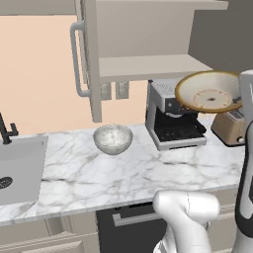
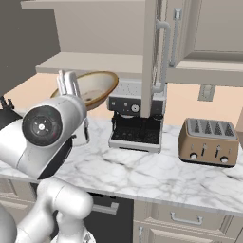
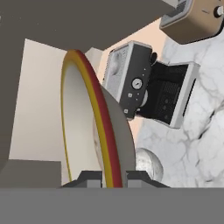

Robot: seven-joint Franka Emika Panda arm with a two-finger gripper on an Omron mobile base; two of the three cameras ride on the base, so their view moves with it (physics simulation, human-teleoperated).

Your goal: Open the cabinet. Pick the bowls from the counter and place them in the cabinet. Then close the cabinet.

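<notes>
The cabinet [image 1: 148, 66] stands open, with its left door [image 1: 92, 59] swung out and the inner shelf bare. My gripper [image 3: 114, 177] is shut on the rim of the tan bowl [image 3: 87, 122]. It holds the bowl tilted in the air, just below and in front of the cabinet shelf [image 2: 90, 61]. The left base view shows the tan bowl [image 1: 210, 94] above the coffee machine. From the right base view, my gripper [image 2: 69, 84] clamps the near edge of the tan bowl [image 2: 95, 88]. The grey-white marbled bowl [image 1: 113, 138] sits upright on the counter [image 1: 148, 173], below the open left door.
A coffee machine [image 1: 173, 118] stands on the counter under the cabinet, and a tan toaster [image 2: 209, 142] sits to its right. The steel sink [image 1: 20, 168] lies at the counter's left end. The right cabinet door [image 2: 149, 47] juts out edge-on beside a narrower wall cabinet [image 2: 204, 28].
</notes>
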